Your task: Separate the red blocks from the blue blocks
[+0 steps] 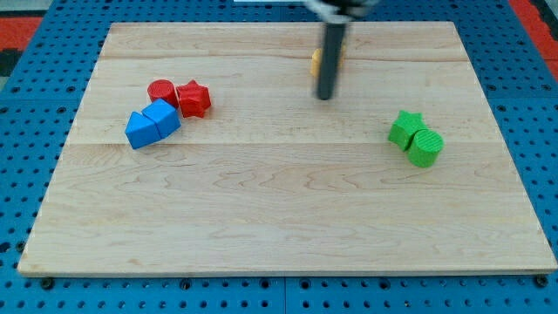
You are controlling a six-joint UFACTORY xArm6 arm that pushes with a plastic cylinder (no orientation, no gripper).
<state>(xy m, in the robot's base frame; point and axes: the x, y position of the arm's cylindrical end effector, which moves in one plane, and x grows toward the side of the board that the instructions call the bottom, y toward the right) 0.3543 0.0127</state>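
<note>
A red round block (160,91) and a red star-shaped block (194,98) sit side by side at the board's upper left. Two blue blocks touch them from below: a blue cube-like block (162,117) and a blue wedge-like block (139,130) to its lower left. The four form one tight cluster. My tip (325,96) is on the board right of centre near the top, well to the right of the cluster and touching none of these blocks.
A yellow-orange block (317,60) sits mostly hidden behind the rod near the top. A green star block (405,127) and a green round block (426,147) touch each other at the right. The wooden board (279,227) lies on a blue pegboard.
</note>
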